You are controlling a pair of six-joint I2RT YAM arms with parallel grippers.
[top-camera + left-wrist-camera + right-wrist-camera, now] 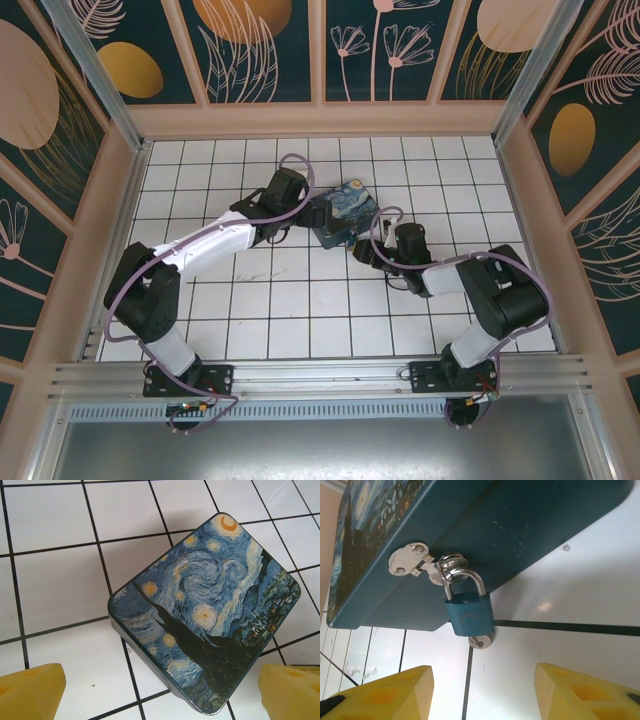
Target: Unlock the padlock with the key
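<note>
Padlock [469, 617]: small and blue, just ahead of the right pincer [482, 680], a bit left of the middle of its gap. Right pincer open, yellow tips apart, nothing held. Under the padlock, nearest the tips, a little round metal bit, most likely the key [480, 641] sitting in the lock, but too small to be sure. Above that, the thin loop [465, 577], hooked through a shiny clasp [415, 562] on the side of the painted box [530, 525].

Best way, at a guess: slide the pincer a bit left to get the metal bit in the middle. Go forward slowly, pinch softly, then turn. Mind the loose padlock: could swing away at a bump.

From the right wrist: padlock and clasp up close, seen from low down. From the left wrist: the starry lid [205, 615] just ahead of the left pincer [160, 690], open very wide, holding nothing. From the top: the box between the two pincers, one on each side.
</note>
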